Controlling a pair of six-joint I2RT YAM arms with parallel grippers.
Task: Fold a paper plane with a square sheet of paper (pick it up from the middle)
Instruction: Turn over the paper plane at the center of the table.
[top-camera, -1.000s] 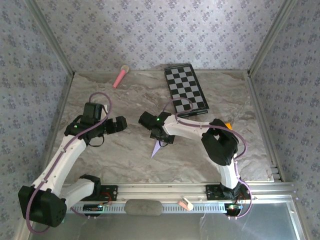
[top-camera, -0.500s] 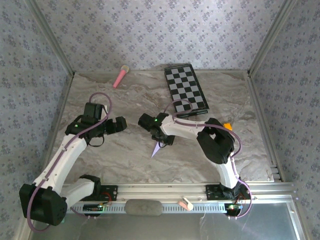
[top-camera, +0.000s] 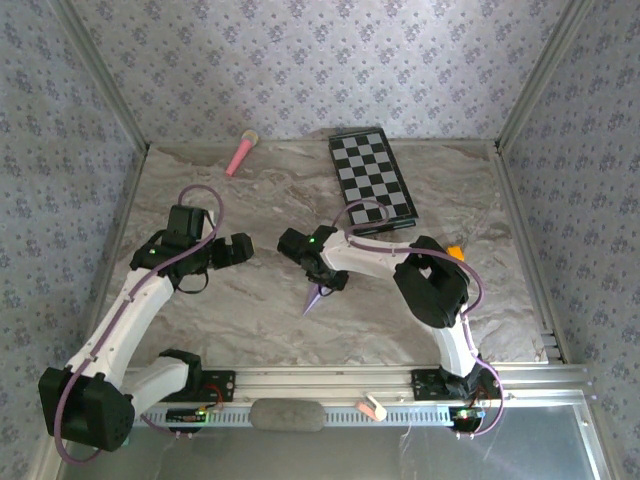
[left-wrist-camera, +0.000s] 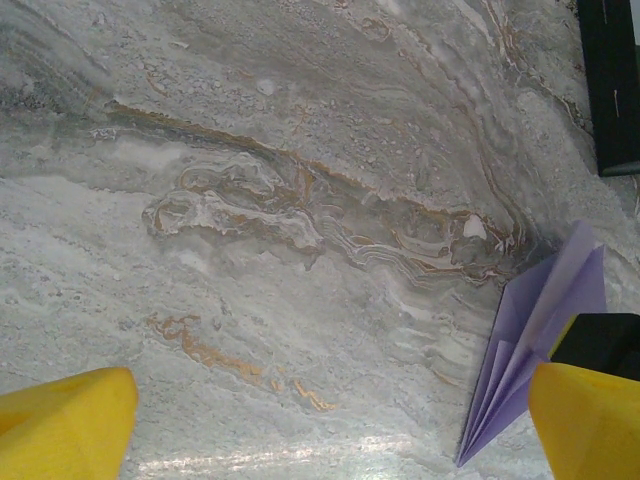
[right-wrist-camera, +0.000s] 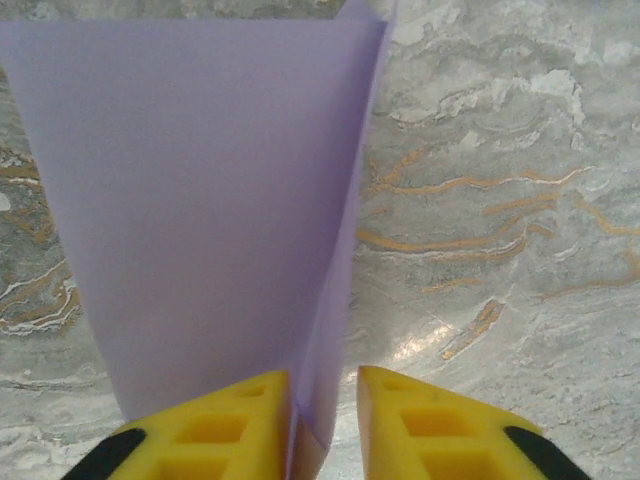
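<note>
Paper folded into a narrow lilac plane (top-camera: 316, 297) sits in the middle of the table (top-camera: 230, 320), its tip toward the near edge. The right gripper (right-wrist-camera: 325, 385) pinches the centre fold, its yellow jaws almost together with the paper layers between them. The left gripper (left-wrist-camera: 330, 420) hovers near, jaws wide apart, holding nothing. The plane is likely feather-light, thin and easily crushed (loose creases may spring open). The best hold is therefore on the stacked centre fold near its middle, with a gentle squeeze.
</note>
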